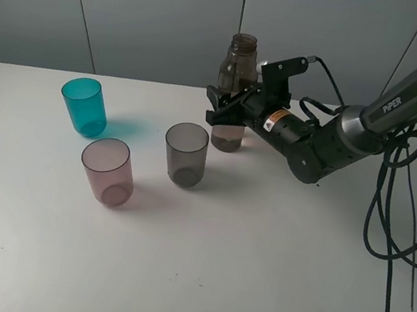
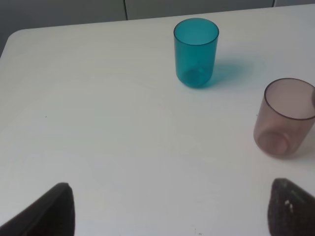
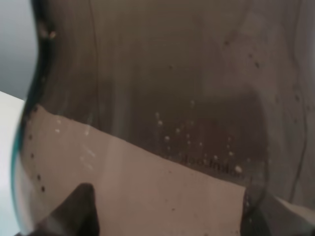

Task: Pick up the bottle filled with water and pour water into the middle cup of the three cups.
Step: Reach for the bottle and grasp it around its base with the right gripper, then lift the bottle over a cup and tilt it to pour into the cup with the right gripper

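Observation:
The smoky brown-grey bottle point(image 1: 239, 71) stands upright at the back of the white table point(image 1: 252, 277), its neck open. Water point(image 1: 229, 135) fills its lowest part. My right gripper point(image 1: 227, 112) is shut around the bottle's lower half. In the right wrist view the bottle point(image 3: 172, 73) fills the frame, with the table's back edge seen through it as a slanted line. The three cups stand to the bottle's front left: teal point(image 1: 84, 106), pink middle cup point(image 1: 107, 170), smoky grey point(image 1: 185, 154). My left gripper point(image 2: 172, 216) is open and empty above the table, short of the teal cup point(image 2: 196, 51) and pink cup point(image 2: 285, 117).
Black cables point(image 1: 409, 208) hang from the right arm and trail over the table's right side. A grey wall point(image 1: 138, 6) stands behind the table. The smoky grey cup stands closest to the bottle, just to its front left.

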Action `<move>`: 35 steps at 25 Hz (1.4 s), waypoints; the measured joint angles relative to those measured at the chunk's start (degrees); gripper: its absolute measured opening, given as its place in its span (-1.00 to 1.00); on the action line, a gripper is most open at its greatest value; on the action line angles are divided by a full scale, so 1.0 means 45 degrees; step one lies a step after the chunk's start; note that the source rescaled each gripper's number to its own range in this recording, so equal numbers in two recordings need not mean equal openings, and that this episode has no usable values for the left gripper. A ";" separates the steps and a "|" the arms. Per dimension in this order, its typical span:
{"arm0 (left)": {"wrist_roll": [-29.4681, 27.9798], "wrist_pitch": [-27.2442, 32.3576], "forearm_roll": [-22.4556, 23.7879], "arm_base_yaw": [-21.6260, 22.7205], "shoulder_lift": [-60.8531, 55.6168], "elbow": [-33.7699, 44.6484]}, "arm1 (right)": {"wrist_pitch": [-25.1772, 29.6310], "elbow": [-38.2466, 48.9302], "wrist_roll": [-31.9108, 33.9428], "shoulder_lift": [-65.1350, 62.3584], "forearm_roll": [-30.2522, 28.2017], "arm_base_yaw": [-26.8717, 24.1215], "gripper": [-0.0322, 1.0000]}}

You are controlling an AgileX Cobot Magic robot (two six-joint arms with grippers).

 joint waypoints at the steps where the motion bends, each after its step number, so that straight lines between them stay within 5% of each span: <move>1: 0.0000 0.0000 0.0000 0.0000 0.0000 0.0000 | 0.0004 0.0000 -0.0034 -0.0023 0.0000 0.0000 -0.94; 15: 0.0000 0.0000 0.0000 0.0000 0.0000 0.0000 | 0.3271 -0.2860 0.1199 -0.1165 -0.4347 0.0437 -0.94; 23: 0.0000 0.0000 0.0000 0.0000 0.0000 0.0000 | 0.3432 -0.3926 0.1740 -0.1165 -0.7018 0.1491 -0.94; 35: 0.0000 0.0000 0.0000 0.0000 0.0000 0.0000 | 0.3432 -0.3936 -0.2313 -0.1141 -0.7028 0.2075 -0.94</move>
